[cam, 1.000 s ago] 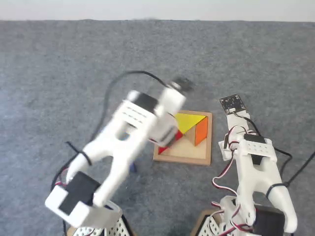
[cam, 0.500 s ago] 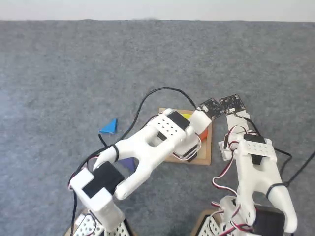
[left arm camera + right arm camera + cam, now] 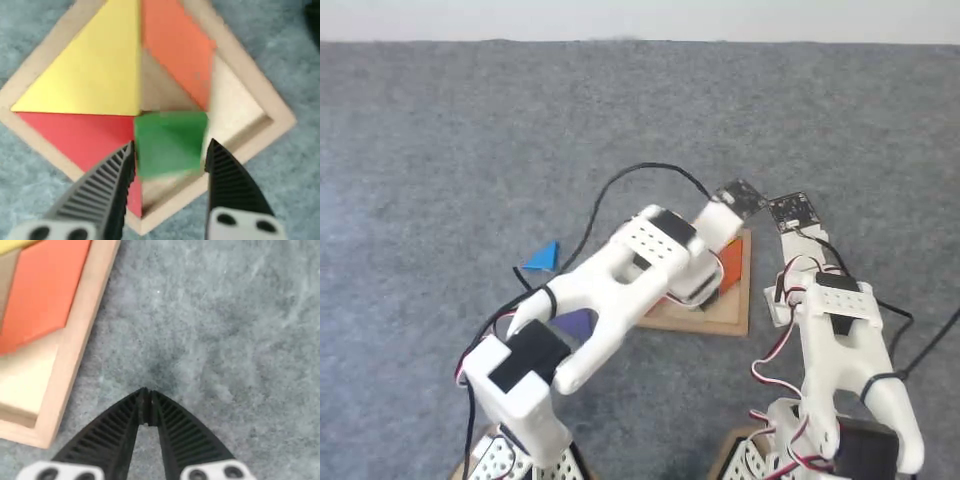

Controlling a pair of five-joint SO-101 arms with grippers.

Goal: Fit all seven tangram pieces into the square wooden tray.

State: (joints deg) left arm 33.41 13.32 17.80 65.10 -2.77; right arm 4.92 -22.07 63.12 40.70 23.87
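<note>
Releasing a green square tangram piece (image 3: 170, 142) from my left tool (image 3: 170, 146), already down in the square wooden tray's (image 3: 282, 120) gap.

pieces (image 3: 95, 75) in tray (image 3: 278, 121), 2 loose pieces (image 3: 542, 257) left

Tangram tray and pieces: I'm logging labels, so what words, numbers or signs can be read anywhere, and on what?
None can be read. The tray and the green piece are plain; any marks on the circuit board are too small to read.
</note>
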